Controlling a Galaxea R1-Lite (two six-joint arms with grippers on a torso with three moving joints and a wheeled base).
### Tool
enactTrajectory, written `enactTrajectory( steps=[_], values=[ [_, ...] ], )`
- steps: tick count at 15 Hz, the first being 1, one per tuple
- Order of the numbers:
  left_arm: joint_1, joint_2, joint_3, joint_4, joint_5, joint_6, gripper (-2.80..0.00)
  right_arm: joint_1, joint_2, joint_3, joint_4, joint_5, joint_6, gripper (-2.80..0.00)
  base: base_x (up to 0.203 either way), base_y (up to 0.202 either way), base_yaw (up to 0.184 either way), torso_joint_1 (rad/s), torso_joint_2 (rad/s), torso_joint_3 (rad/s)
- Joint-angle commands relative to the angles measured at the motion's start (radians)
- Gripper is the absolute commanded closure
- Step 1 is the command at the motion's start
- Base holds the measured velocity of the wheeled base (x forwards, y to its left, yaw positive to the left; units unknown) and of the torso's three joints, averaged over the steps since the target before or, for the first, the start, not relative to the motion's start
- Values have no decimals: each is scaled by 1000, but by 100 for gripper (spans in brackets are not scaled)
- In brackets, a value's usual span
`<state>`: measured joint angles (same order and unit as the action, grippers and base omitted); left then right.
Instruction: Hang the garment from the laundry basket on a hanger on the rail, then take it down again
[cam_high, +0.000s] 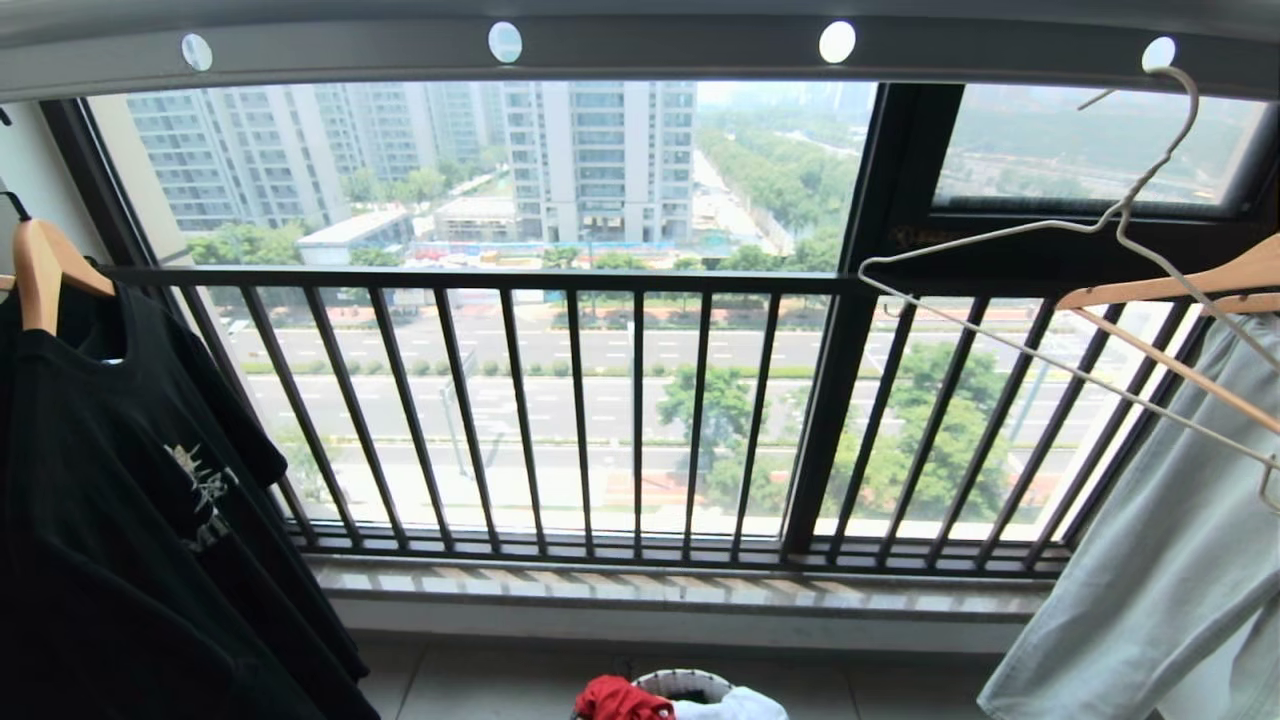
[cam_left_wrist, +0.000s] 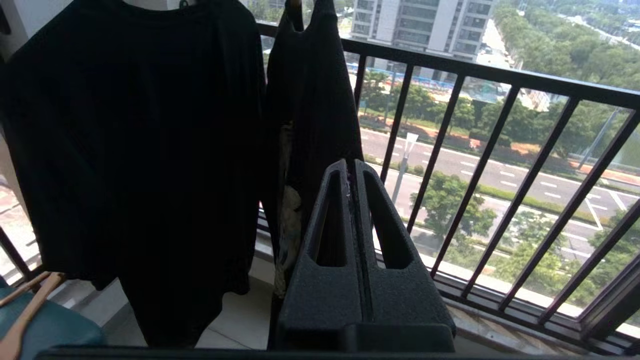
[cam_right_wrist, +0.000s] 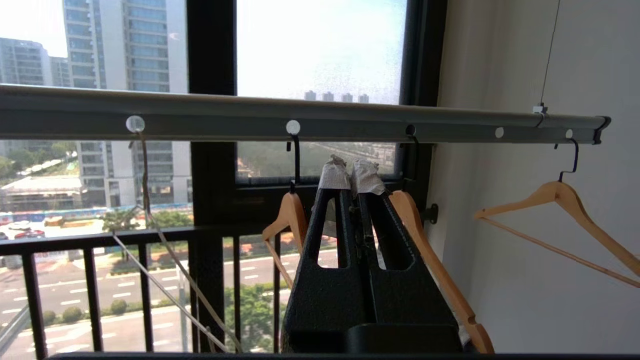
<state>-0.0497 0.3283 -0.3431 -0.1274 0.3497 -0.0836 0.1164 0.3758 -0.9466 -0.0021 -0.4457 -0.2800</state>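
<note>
Both end effectors (cam_left_wrist: 352, 167) (cam_right_wrist: 351, 175) clenched empty; one wire hanger (cam_high: 1075, 290), several wooden hangers (cam_right_wrist: 560, 197).

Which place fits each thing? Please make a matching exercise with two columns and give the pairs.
Things:
1. garment
2. hanger
3. black T-shirt
4. left pincer

Places or states:
A. hooked in a hole of the rail, bare
B. shut, holding nothing
C. in the laundry basket
D. hanging on a wooden hanger

Pairs: 1-C, 2-A, 3-D, 4-B

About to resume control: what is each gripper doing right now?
Left gripper: jaws shut, holding nothing.
Right gripper: jaws shut, holding nothing.
</note>
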Motion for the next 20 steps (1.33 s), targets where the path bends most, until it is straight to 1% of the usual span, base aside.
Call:
enactTrajectory(
  steps=[1, 3, 4, 5, 6, 8, 9, 10, 11, 13, 15, 16, 17, 18, 19, 20],
  values=[
    [69, -153, 32, 35, -4, 52, 0, -13, -22, -54, 133, 5, -1, 0, 0, 0, 0, 0, 0, 0],
    [64, -228, 88, 46, -8, 66, 0, -15, -63, -64, 192, 11, -1, 0, 0, 0, 0, 0, 0, 0],
    [62, -274, 134, 48, -12, 82, 0, -14, -85, -56, 228, 11, -1, 0, 0, 0, 0, 0, 0, 0],
    [61, -310, 184, 48, -15, 112, 0, -14, -96, -53, 273, 12, 3, 0, 0, 0, 0, 0, 0, 0],
    [60, -323, 230, 42, -16, 135, 0, -15, -97, -46, 283, 10, 8, 0, 0, 0, 0, 0, 0, 0],
    [59, -328, 298, 36, -19, 150, 0, -18, -97, -8, 287, 9, 12, 0, 0, 0, 0, 0, 0, 0],
    [59, -329, 315, 36, -35, 147, 0, -48, -95, -4, 287, 11, 11, 0, 0, 0, 0, 0, 0, 0],
    [59, -330, 316, 37, -65, 136, 0, -89, -96, 2, 287, 24, 10, 0, 0, 0, 0, 0, 0, 0],
    [59, -329, 318, 37, -110, 116, 0, -115, -112, 27, 288, 66, 10, 0, 0, 0, 0, 0, 0, 0],
    [59, -329, 323, 37, -166, 104, 0, -121, -202, 135, 288, 102, 9, 0, 0, 0, 0, 0, 0, 0],
    [59, -329, 336, 38, -264, 87, 0, -120, -312, 255, 289, 136, 11, 0, 0, 0, 0, 0, 0, 0],
    [59, -328, 342, 65, -292, 82, 0, -119, -353, 336, 287, 156, 19, 0, 0, 0, 0, 0, 0, 0],
    [59, -328, 343, 120, -294, 82, 0, -118, -365, 403, 287, 170, 61, 0, 0, 0, 0, 0, 0, 0],
    [59, -329, 342, 143, -294, 72, 0, -118, -371, 453, 287, 185, 137, 0, 0, 0, 0, 0, 0, 0],
    [59, -329, 343, 134, -294, 55, 0, -117, -374, 507, 282, 209, 166, 0, 0, 0, 0, 0, 0, 0],
    [59, -329, 343, 131, -294, 53, 0, -117, -375, 563, 275, 246, 179, 0, 0, 0, 0, 0, 0, 0]
  ],
)
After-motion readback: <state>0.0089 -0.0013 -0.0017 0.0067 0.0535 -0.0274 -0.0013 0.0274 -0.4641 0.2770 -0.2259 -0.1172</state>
